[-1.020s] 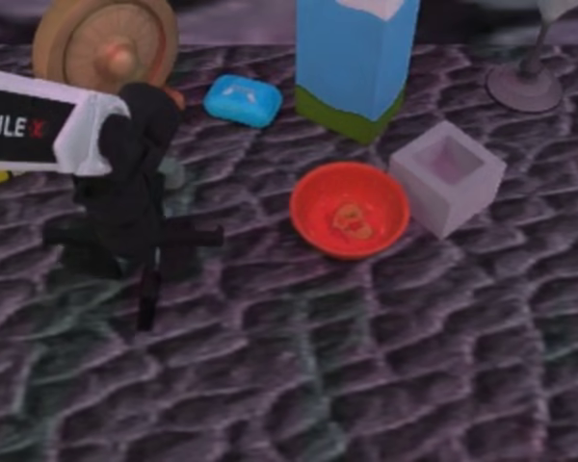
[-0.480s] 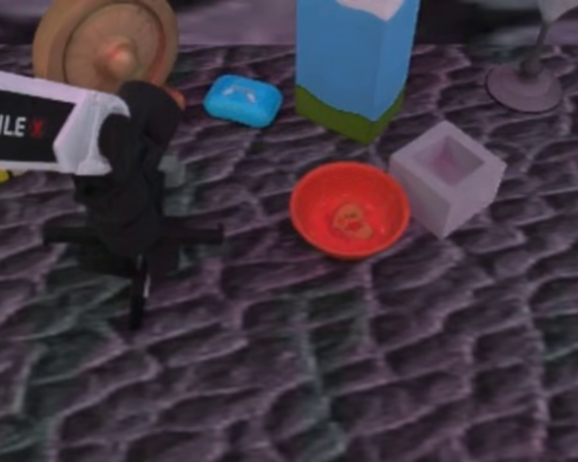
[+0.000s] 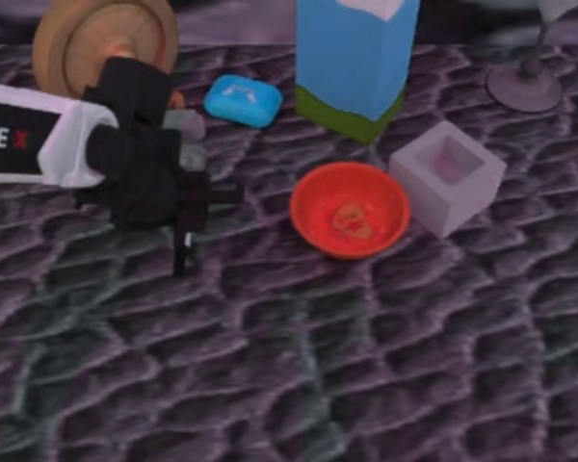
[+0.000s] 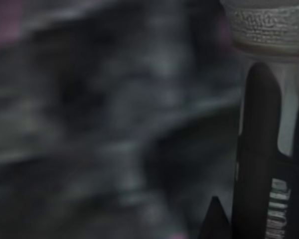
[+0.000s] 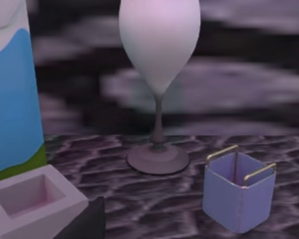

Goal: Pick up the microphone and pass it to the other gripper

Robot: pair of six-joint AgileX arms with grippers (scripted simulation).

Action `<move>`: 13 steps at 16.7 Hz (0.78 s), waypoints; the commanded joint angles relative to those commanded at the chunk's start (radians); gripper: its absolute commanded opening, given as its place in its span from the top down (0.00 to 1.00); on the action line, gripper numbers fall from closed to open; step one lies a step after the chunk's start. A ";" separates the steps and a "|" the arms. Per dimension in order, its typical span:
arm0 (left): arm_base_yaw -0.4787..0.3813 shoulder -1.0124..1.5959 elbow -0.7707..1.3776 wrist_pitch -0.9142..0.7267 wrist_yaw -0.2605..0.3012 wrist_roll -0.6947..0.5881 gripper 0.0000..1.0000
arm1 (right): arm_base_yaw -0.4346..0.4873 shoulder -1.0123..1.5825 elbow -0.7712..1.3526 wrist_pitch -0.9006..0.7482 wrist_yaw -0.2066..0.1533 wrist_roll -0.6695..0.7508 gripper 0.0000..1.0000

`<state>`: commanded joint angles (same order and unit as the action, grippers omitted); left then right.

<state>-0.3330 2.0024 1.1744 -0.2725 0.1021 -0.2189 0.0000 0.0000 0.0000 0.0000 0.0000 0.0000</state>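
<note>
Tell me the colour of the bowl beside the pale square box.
The bowl is red, clearest in the top view.

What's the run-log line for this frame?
left gripper: shut on microphone, lifted left of red bowl | right arm: outside top view | handover: not yet

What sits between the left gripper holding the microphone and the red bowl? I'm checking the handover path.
Nothing: in the top view, only bare patterned table lies between the left gripper, shut on the microphone, and the red bowl.
</note>
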 joint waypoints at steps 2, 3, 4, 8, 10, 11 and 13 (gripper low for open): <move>0.006 -0.032 -0.047 0.155 0.060 0.032 1.00 | 0.000 0.000 0.000 0.000 0.000 0.000 0.00; 0.009 -0.050 -0.074 0.241 0.092 0.049 1.00 | 0.000 0.000 0.000 0.000 0.000 0.000 0.00; 0.012 -0.068 -0.102 0.330 0.124 0.066 1.00 | 0.000 0.000 0.000 0.000 0.000 0.000 0.00; 0.025 -0.148 -0.208 0.705 0.253 0.137 1.00 | 0.000 0.000 0.000 0.000 0.000 0.000 0.00; 0.031 -0.197 -0.253 0.868 0.311 0.171 1.00 | 0.000 0.000 0.000 0.000 0.000 0.000 0.00; 0.034 -0.222 -0.273 0.935 0.337 0.187 1.00 | 0.000 0.000 0.000 0.000 0.000 0.000 0.00; 0.040 -0.267 -0.305 1.038 0.378 0.213 1.00 | 0.000 0.000 0.000 0.000 0.000 0.000 0.00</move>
<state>-0.2927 1.7354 0.8692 0.7658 0.4801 -0.0054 0.0000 0.0000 0.0000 0.0000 0.0000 0.0000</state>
